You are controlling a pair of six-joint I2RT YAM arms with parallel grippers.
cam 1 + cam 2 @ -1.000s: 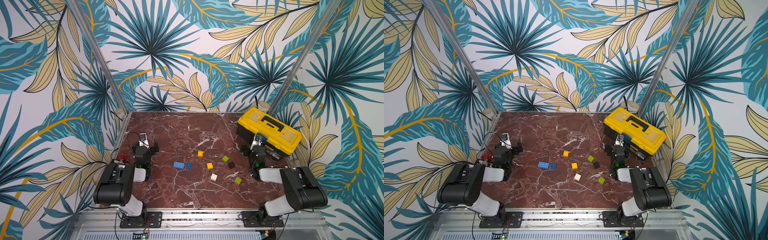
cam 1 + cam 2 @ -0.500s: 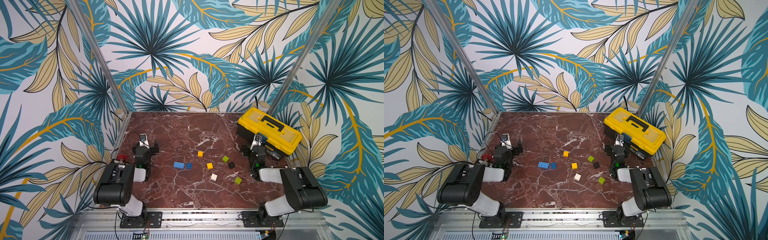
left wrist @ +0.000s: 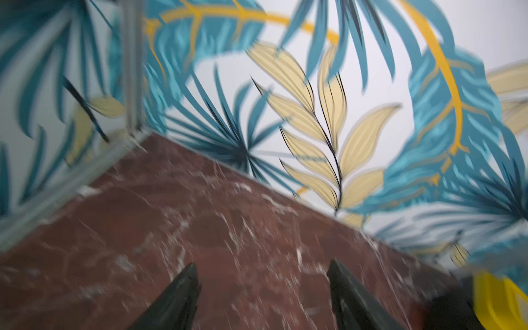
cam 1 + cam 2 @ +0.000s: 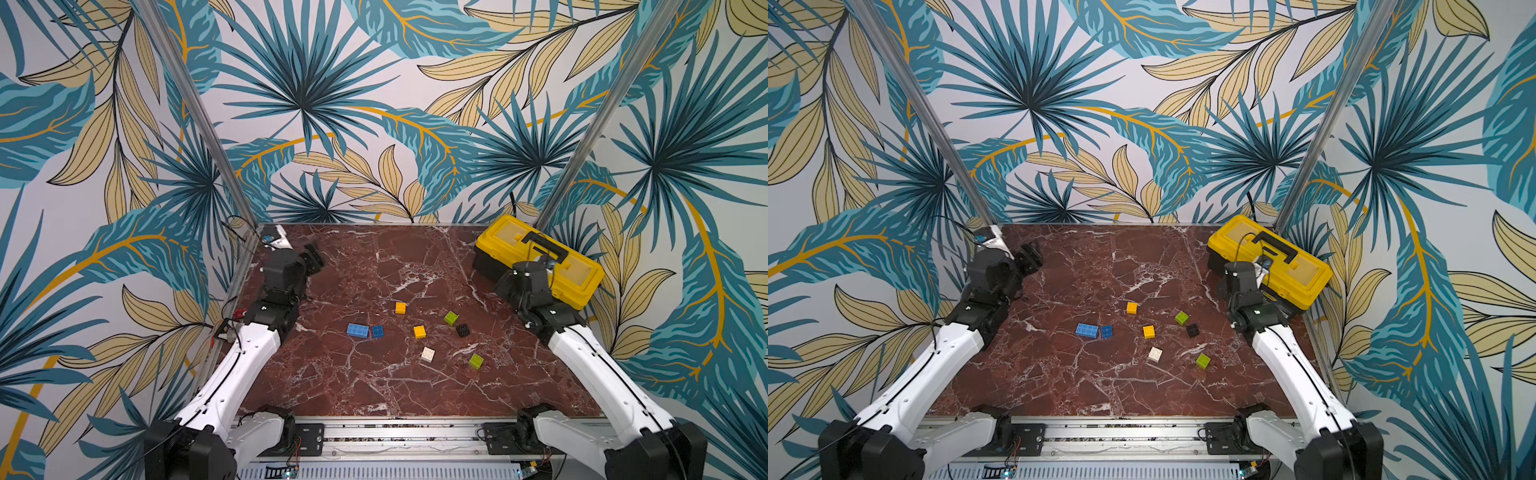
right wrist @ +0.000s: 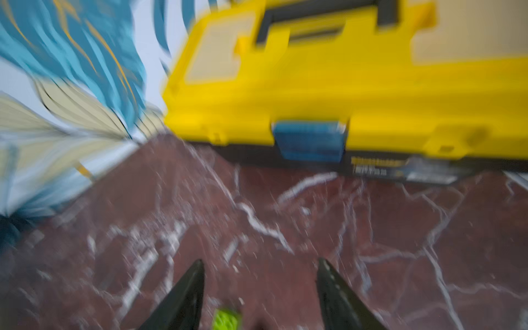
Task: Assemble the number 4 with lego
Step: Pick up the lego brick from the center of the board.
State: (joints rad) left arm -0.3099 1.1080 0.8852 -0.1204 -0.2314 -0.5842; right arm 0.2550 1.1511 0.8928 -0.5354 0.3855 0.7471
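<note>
Lego bricks [image 4: 419, 331]: eight, loose, lower centre in both top views. Left gripper [image 3: 261, 267], right gripper [image 5: 260, 261]: jaws apart, empty.

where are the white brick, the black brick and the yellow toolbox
white brick [image 4: 428, 354], in a top view, on its studded top
black brick [image 4: 462, 330], in a top view, on its studded top
yellow toolbox [image 4: 577, 271], in a top view, on the lid

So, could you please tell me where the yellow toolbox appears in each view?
Top view: yellow toolbox, far right corner.
Top view: toolbox again, same corner.
Left wrist: blurred yellow sliver at the picture's edge.
Right wrist: toolbox large, beyond the jaws.
Shared landmark: red marble table.
</note>
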